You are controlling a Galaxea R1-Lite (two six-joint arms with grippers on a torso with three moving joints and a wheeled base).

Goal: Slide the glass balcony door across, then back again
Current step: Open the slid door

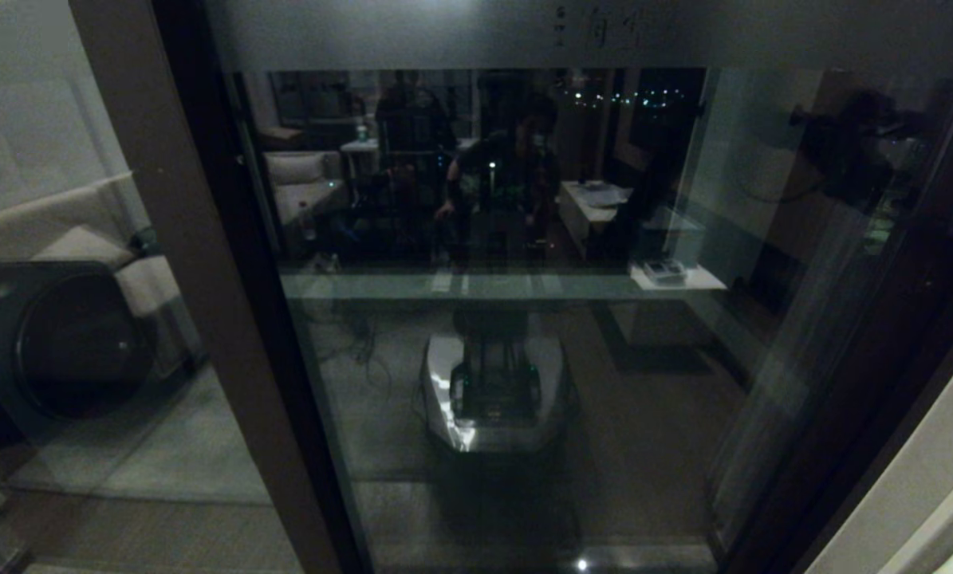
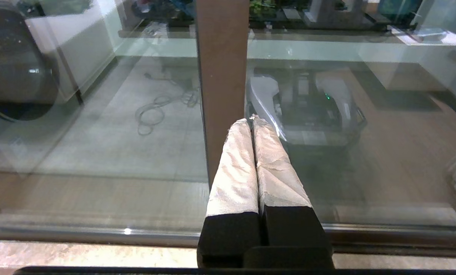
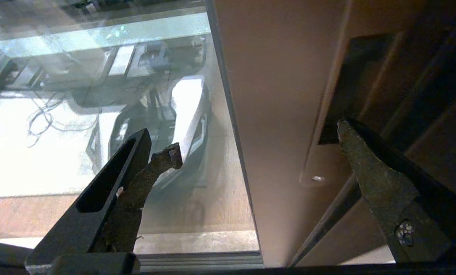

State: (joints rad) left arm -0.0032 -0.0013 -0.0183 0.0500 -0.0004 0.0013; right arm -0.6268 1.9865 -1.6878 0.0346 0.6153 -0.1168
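The glass balcony door [image 1: 524, 359] fills the middle of the head view, with a frosted band [image 1: 524, 36] across its top; neither gripper shows there. In the right wrist view my right gripper [image 3: 256, 143] stands open, straddling the door's brown stile [image 3: 281, 95]. One fingertip [image 3: 346, 131] sits at the lower end of the black recessed handle [image 3: 352, 76], and the other finger [image 3: 163, 160] is over the glass. My left gripper [image 2: 252, 119] is shut on nothing, its cloth-wrapped fingers pointing at another brown upright [image 2: 222, 76] low down near the floor track.
Left of the door, a brown upright [image 1: 197, 319] borders a glass panel showing a pale sofa [image 1: 85, 239] and a dark round appliance [image 1: 69, 343]. A dark frame [image 1: 883, 383] and light wall [image 1: 923, 494] stand at the right. The glass reflects my base [image 1: 496, 391].
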